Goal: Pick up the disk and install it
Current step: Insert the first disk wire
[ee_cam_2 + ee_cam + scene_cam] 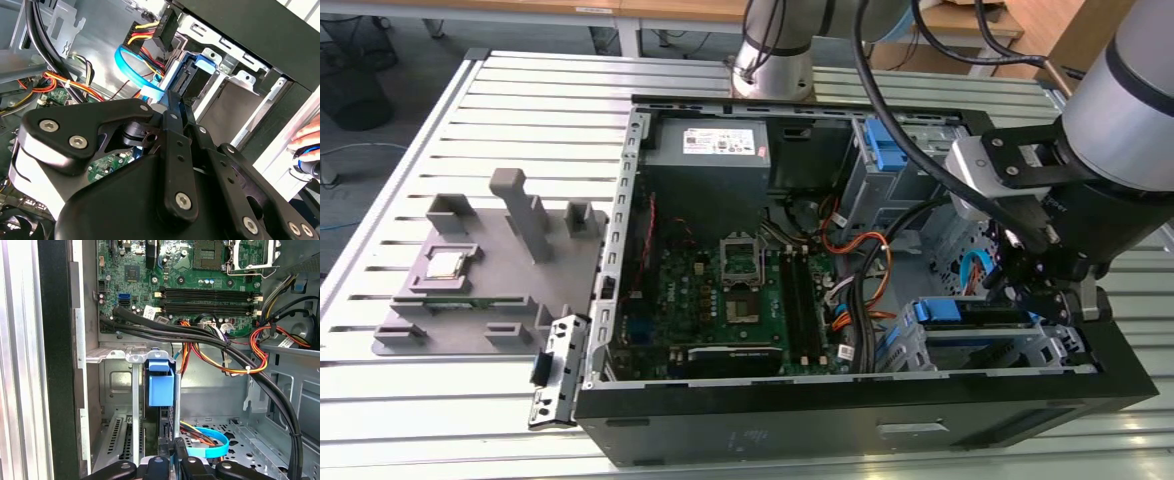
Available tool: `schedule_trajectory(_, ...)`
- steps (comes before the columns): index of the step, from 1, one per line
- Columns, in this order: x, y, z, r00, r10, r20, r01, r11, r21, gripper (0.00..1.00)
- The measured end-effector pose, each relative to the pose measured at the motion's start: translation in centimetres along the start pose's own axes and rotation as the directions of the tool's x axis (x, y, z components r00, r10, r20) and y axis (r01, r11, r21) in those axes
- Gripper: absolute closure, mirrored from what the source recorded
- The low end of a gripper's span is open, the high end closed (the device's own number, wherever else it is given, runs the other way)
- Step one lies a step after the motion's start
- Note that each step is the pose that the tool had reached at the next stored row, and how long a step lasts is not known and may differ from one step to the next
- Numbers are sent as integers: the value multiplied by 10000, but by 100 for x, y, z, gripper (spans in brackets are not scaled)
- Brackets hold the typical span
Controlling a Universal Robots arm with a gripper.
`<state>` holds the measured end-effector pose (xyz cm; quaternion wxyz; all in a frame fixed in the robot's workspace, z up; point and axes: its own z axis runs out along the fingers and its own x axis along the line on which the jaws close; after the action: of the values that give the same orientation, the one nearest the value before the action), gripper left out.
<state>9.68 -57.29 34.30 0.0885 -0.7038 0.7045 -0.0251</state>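
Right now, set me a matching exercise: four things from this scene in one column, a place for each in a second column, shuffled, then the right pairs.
Things:
1. the disk
2. the processor chip
3. the power-supply box
4. the gripper

Places:
A. on the grey fixture outside the case, at the exterior view's left
B. in the metal drive cage, blue bracket showing
C. at the case's far end, by the arm's base
D. inside the case, right at the drive cage

Pairs: 1-B, 2-A, 3-C, 4-D
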Motion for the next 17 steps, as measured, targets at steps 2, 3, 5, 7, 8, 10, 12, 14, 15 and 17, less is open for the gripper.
schedule_trajectory(2, 0, 0, 0, 10000, -1, 0, 1, 10000, 0, 84)
schedule_trajectory(3, 0, 0, 0, 10000, -1, 0, 1, 10000, 0, 84)
schedule_trajectory(5, 0, 6, -1, 10000, 0, 0, 0, 10000, 0, 84)
schedule_trajectory(7, 0, 13, -1, 10000, 0, 1, 0, 10000, 0, 84)
schedule_trajectory(8, 0, 16, 0, 10000, -1, 1, 1, 10000, 0, 84)
schedule_trajectory(10, 0, 24, 4, 10000, 0, 0, 0, 10000, 0, 84)
schedule_trajectory(12, 1, 36, 13, 10000, 0, 0, 0, 10000, 0, 84)
schedule_trajectory(14, 2, 39, 15, 10000, -1, -1, 1, 10000, 0, 84)
schedule_trajectory(15, 2, 39, 15, 10000, -2, -1, 2, 10000, 0, 84)
schedule_trajectory(17, 2, 40, 16, 10000, -1, -1, 1, 10000, 0, 84)
